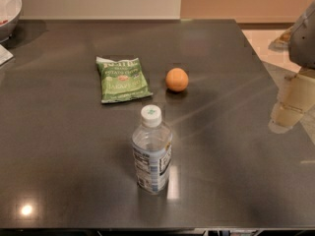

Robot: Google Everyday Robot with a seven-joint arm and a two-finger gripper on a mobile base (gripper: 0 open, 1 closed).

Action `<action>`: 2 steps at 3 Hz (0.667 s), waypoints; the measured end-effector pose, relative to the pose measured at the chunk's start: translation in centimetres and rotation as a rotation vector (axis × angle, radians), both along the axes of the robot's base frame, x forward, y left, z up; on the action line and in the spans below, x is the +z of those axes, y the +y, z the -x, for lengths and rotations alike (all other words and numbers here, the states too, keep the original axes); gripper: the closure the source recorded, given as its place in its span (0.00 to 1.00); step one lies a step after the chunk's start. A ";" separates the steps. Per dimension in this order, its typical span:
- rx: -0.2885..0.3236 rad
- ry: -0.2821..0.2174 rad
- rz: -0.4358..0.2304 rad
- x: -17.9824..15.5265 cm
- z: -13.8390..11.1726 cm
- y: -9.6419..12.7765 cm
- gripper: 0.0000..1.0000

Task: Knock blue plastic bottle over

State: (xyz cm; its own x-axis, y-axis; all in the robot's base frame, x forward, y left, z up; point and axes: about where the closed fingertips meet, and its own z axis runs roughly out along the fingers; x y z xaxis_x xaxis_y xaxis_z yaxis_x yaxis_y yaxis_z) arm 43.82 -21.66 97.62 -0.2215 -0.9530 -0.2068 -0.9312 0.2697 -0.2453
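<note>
Glossy dark countertop is carrying upright clear blue plastic bottle.
Crinkled chip bag, round orange are lying behind it; gripper is hovering rightward, aperture not discernible.

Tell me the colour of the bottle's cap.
White, in the camera view; the cap tops the upright blue plastic bottle; the gripper is at the right edge.

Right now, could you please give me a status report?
Gripper at right edge, touching nothing. Blue plastic bottle upright, front centre. Green chip bag and orange behind it, not in the way.
</note>
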 end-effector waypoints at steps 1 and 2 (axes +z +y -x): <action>0.000 -0.002 -0.005 0.1 -0.1 0.1 0.00; 0.033 0.010 -0.086 -0.3 -0.3 2.0 0.00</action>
